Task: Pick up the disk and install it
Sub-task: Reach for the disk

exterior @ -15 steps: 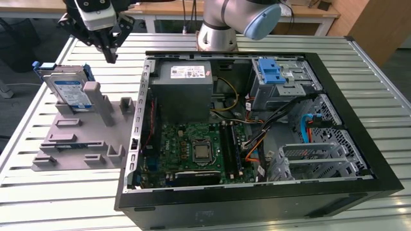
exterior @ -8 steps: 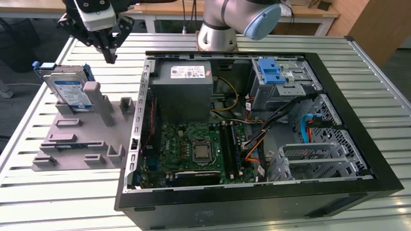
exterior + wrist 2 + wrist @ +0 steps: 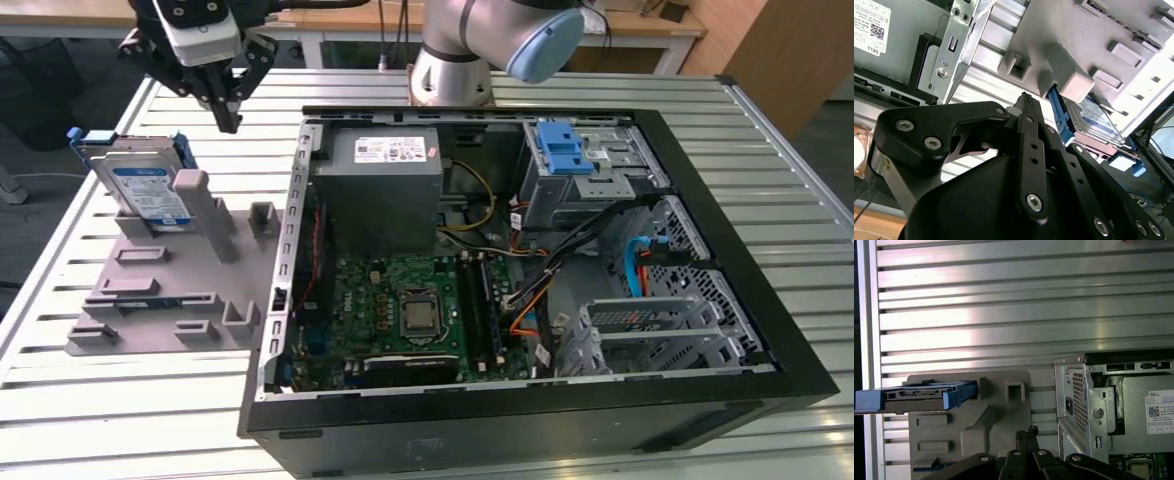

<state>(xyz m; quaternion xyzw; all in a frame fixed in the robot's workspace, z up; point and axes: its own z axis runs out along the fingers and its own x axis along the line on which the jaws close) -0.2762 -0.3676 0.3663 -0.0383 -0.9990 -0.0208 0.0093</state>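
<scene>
Fingers (image 3: 227,112) pressed together, empty, upper left of exterior view, near disk (image 3: 144,190) w/o touching, disk upright in grey holder (image 3: 147,300) on worktop (image 3: 80,420).

Slatted aluminium table (image 3: 787,150) carries open PC tower case (image 3: 534,430) lying on its side, w/ grey plastic fixture plate (image 3: 160,300) just beside it, exterior view's left.

Open space above disk (image 3: 142,188), grey post (image 3: 192,196) alongside
</scene>
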